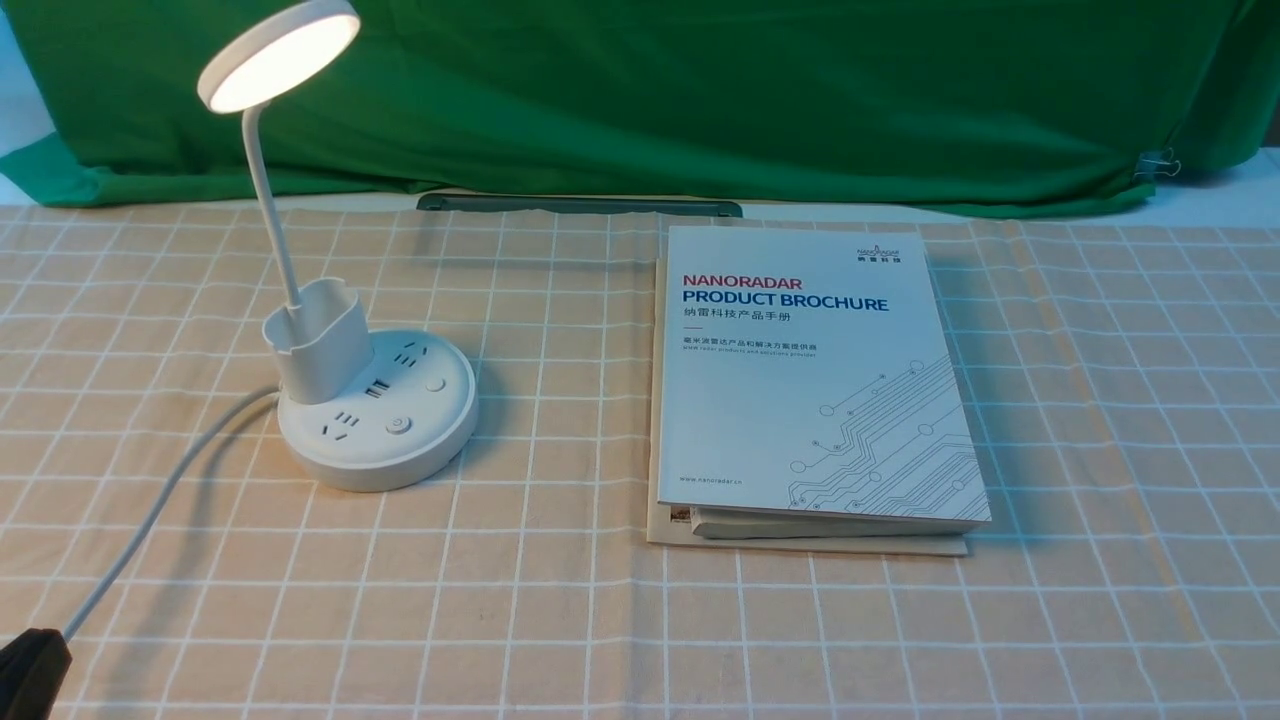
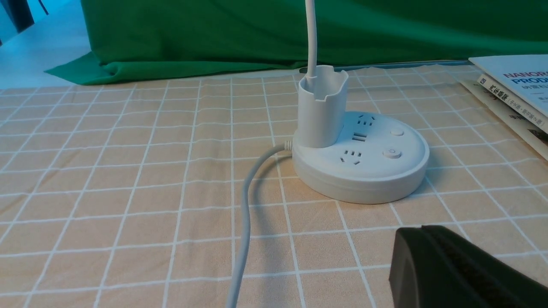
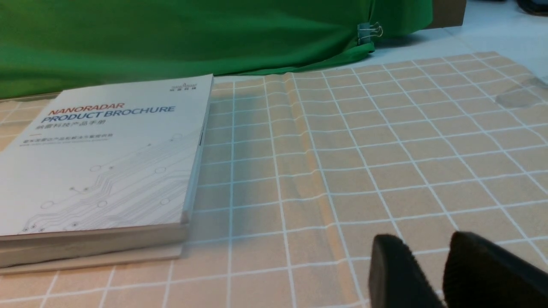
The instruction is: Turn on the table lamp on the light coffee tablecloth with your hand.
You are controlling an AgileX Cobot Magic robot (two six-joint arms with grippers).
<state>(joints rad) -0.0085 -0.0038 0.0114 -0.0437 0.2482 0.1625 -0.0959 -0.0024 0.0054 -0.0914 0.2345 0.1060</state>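
Note:
The white table lamp (image 1: 375, 420) stands on the light coffee tablecloth (image 1: 560, 600) at the left. Its round disc head (image 1: 278, 55) glows bright on the thin neck above the pen cup. Two buttons (image 1: 399, 425) sit on the round base beside the sockets. My left gripper (image 1: 25, 665) shows only as a black tip at the bottom left corner, well short of the lamp. In the left wrist view the left gripper (image 2: 421, 231) is shut and empty, with the lamp base (image 2: 364, 171) a little ahead of it. My right gripper (image 3: 426, 236) hangs open over bare cloth, holding nothing.
A white product brochure (image 1: 810, 370) lies on top of other books right of the lamp. The lamp's white cord (image 1: 160, 500) runs from the base toward the near left corner. A green backdrop cloth (image 1: 700, 90) hangs behind, with a dark bar (image 1: 580, 205) at its foot.

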